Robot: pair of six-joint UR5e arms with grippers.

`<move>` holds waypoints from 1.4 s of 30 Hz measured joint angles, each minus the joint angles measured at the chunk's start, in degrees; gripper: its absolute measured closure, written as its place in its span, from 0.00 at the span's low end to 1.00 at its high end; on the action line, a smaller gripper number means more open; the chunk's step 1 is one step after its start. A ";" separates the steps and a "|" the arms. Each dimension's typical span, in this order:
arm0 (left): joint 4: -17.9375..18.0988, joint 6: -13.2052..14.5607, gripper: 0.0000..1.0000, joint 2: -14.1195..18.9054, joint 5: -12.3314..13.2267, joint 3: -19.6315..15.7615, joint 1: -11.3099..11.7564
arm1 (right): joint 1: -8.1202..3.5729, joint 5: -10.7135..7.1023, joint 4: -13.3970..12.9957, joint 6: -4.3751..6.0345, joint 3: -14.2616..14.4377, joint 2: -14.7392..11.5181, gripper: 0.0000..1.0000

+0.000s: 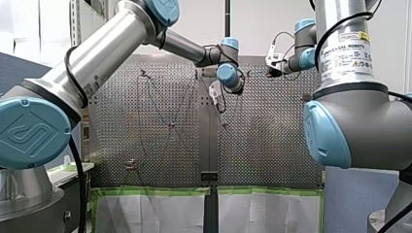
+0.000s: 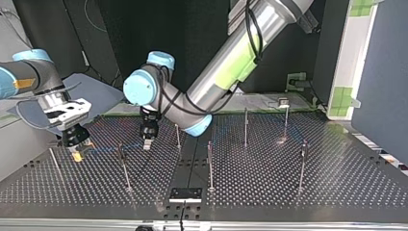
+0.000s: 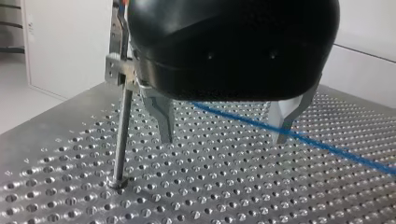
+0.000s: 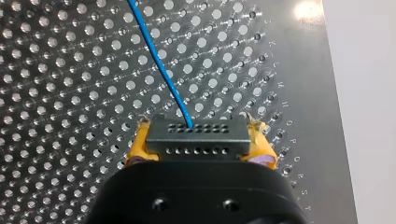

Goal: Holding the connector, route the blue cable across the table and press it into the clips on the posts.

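Blue cable [image 4: 159, 60] leaves the connector [image 4: 196, 137], which my right gripper [image 4: 198, 144] pinches between its yellow pads [image 4: 140, 147] low over the perforated table [image 4: 56, 93]. It runs off toward my left gripper [image 3: 224, 128], whose metal fingers [image 3: 161, 116] hang spread apart with the cable crossing the gap between them, close by one fingertip. A post [image 3: 121, 135] with its clip [image 3: 116, 70] stands just beside that gripper. The likeliest trouble, as I judge it, is the cable escaping the open fingers when they close or press — it sits well off-centre, so a slight sideways tug from the connector end could carry it clear. Too much tension might also strain the wire where it enters the connector, and a finger could knock the thin post. Whether the cable truly lies between the fingers or just beyond them is hard to tell from the left wrist view. From across the table the cable [image 2: 113, 148] is only a faint line — its far end, and whether any clip holds it, I cannot make out.
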 joint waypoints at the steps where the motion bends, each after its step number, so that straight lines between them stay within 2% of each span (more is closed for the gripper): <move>1: -0.19 -0.01 0.00 0.38 -0.20 -0.23 -0.11 | 0.00 0.00 0.01 0.01 0.01 0.00 1.00; 5: 0.25 -0.08 0.00 2.19 -0.11 -1.79 -0.58 | 0.02 0.00 0.01 0.02 0.00 0.02 1.00; 12: 3.49 0.01 0.00 5.78 2.94 -5.31 -1.73 | 0.05 0.00 0.06 0.03 -0.01 0.01 1.00; 16: 5.10 0.54 0.00 7.63 3.41 -7.16 -2.03 | 0.15 -0.01 0.08 0.04 -0.01 0.00 1.00; 20: 6.83 1.64 0.00 9.44 2.98 -8.97 -1.78 | 0.19 0.00 0.09 0.06 -0.01 0.00 1.00; 25: 9.54 4.18 0.00 12.19 1.95 -11.71 -0.98 | 0.21 0.00 0.04 0.02 -0.01 0.00 1.00; 30: 12.34 6.62 0.00 14.97 1.54 -14.50 -1.14 | 0.31 -0.01 0.08 -0.08 0.00 0.02 1.00; 35: 14.54 5.69 0.00 17.19 0.73 -16.70 -0.96 | 0.66 -0.02 0.10 -0.14 0.01 0.06 1.00; 39: 16.61 3.93 0.00 19.16 -1.10 -18.77 0.32 | 0.86 -0.01 0.10 -0.20 0.03 0.08 1.00; 42: 18.03 3.49 0.00 19.30 -2.48 -20.20 0.83 | 0.94 -0.04 0.15 -0.25 0.01 0.09 1.00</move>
